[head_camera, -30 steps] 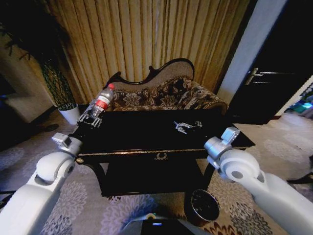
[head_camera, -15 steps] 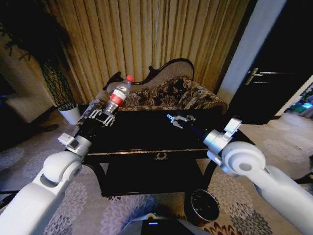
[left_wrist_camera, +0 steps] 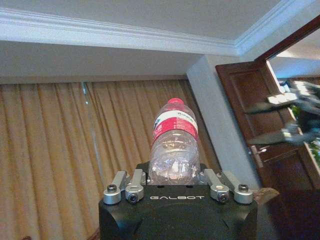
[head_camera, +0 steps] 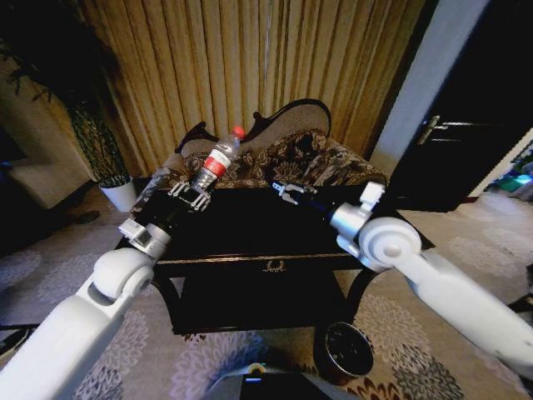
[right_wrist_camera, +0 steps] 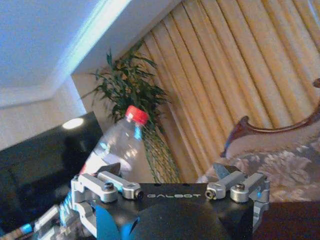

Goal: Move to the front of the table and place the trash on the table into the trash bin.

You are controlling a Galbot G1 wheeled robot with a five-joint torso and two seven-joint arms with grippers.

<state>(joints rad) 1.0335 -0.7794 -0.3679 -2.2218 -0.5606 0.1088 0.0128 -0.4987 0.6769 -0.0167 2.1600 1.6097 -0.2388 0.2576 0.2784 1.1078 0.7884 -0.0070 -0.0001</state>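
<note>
L gripper clamped on bottle, lifted clear of desk for transfer | R gripper open, near bottle, likely handover | bin front-right

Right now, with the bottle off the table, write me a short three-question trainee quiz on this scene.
1. True or false: the left gripper is shut on the clear plastic bottle.
2. Multiple choice: where does the trash bin stand? A) on the black table; B) on the carpet by the table's front right leg; C) on the sofa.
3. Fill in: the bottle's cap is coloured ____.

Key
1. True; its base sits between the fingers.
2. B.
3. Red.

The right gripper hovers open over the table.
</note>
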